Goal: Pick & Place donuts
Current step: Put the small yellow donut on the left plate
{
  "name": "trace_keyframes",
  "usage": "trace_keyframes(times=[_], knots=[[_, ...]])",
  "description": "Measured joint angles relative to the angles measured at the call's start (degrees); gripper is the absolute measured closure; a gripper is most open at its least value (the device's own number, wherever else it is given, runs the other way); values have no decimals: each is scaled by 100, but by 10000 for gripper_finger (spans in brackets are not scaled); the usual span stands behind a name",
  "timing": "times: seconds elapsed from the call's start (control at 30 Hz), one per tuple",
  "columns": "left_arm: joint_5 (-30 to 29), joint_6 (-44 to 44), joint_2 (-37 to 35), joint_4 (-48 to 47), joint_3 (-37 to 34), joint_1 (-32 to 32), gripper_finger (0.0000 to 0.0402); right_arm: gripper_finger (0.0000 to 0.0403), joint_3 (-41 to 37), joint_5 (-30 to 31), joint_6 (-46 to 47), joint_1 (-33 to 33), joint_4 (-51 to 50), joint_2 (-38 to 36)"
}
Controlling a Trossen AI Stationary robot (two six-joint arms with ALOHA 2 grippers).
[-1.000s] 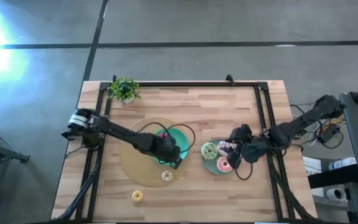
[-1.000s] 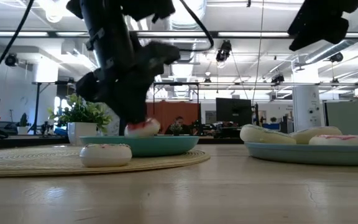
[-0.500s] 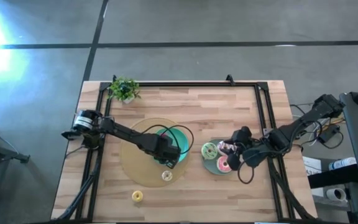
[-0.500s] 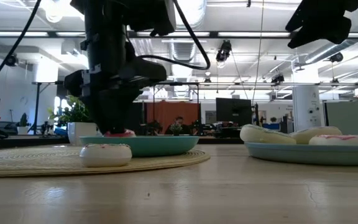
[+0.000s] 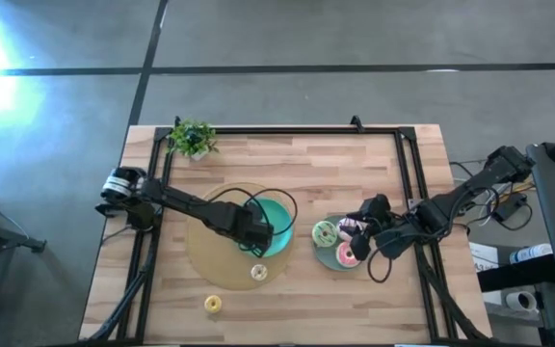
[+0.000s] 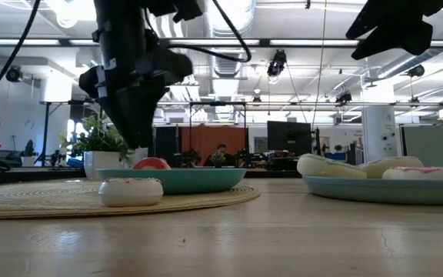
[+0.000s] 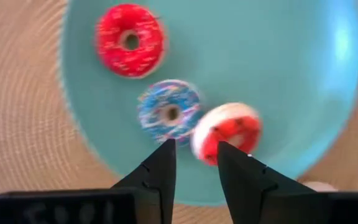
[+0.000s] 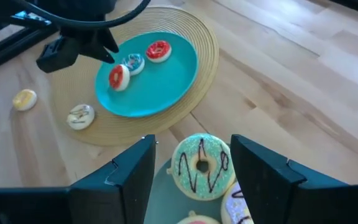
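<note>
We see three tiny ring donuts on the round teal plate (image 7: 303, 74): a red-iced one (image 7: 130, 40), a blue-sprinkled one (image 7: 168, 112) and a red-and-white one (image 7: 227, 131) tilted on edge. The left gripper (image 7: 194, 155) hovers just above them, fingers apart and empty. The plate lies on a round woven mat (image 5: 210, 253). To the right, the right gripper (image 8: 192, 144), open, hangs over the donuts on the grey-green plate (image 5: 328, 256).
</note>
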Motion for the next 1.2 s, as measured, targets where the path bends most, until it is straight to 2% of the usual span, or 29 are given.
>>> trace_keyframes(times=[0.2, 0.43, 0.53, 0.67, 0.9, 1.2], knots=[[57, -196, -179, -627, -16, -210, 309, 202, -44, 104, 131, -2, 7, 2], [594, 770, -565, -239, -85, -1685, 309, 202, -46, 105, 171, -2, 7, 2], [683, 416, -564, -210, -223, -2379, 309, 202, -46, 118, 145, -2, 7, 2], [688, -594, -535, 306, -504, -2979, 309, 202, -55, 148, 36, -2, 4, 2], [806, -1749, -528, 1266, -1116, -3235, 309, 202, -77, 317, -63, -2, -4, 4], [1067, -1806, -526, 1869, -1492, -3248, 309, 202, -77, 319, -65, -2, -2, 4]])
